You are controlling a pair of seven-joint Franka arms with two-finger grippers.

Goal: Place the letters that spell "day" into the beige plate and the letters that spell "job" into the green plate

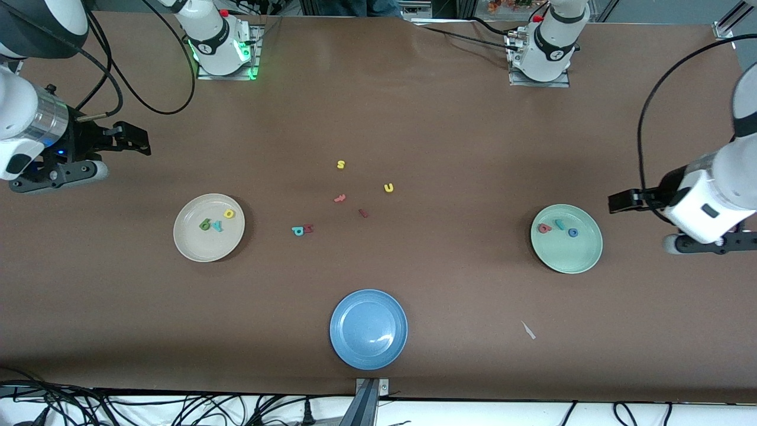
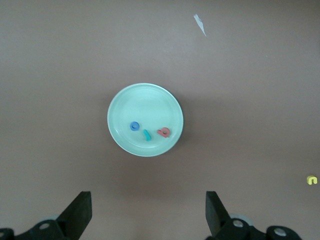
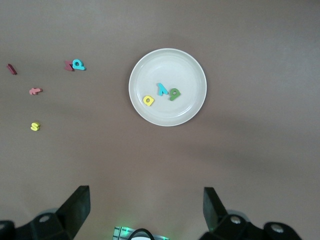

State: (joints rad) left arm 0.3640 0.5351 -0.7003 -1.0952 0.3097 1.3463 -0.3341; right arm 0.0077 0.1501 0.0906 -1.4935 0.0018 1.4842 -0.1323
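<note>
The beige plate holds the letters of "day": a green rounded one, a teal "y" and a yellow one with a hole. In the green plate lie the letters of "job": a salmon "b", a teal "j" and a blue "o". My left gripper hangs open and empty beside the green plate. My right gripper hangs open and empty near the beige plate.
Loose letters lie mid-table: a yellow "s", a yellow "u", a red "t", a dark red bar, and a teal letter touching a dark red one. A blue plate sits nearest the front camera. A white scrap lies near it.
</note>
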